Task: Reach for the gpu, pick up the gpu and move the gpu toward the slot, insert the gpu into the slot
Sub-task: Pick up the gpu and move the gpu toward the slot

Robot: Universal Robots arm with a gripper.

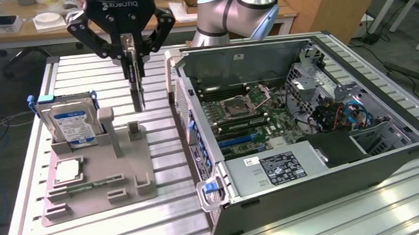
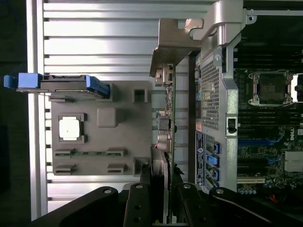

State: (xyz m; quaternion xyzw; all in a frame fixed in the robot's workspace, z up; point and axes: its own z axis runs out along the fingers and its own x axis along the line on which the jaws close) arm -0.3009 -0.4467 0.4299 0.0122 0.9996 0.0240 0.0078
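Observation:
My gripper (image 1: 132, 46) is shut on the gpu (image 1: 136, 81), a thin dark card seen edge-on and hanging vertically from the fingers. It is lifted above the grey holder tray (image 1: 98, 172), between the tray and the open computer case (image 1: 303, 118). In the wrist view the gpu (image 2: 168, 118) runs away from my gripper (image 2: 163, 194), and its silver bracket (image 2: 173, 45) is at the far end, beside the case's rear wall. Blue and black expansion slots (image 1: 236, 140) lie on the motherboard inside the case, to the exterior view's right of the card.
A hard drive (image 1: 70, 122) with a blue-white label stands upright in the tray. A square processor chip (image 1: 67, 170) and a narrow green memory stick (image 1: 84, 186) lie nearer the tray's front. The case wall (image 2: 222, 94) stands close to the card. Ribbed aluminium table (image 1: 85, 75) surrounds everything.

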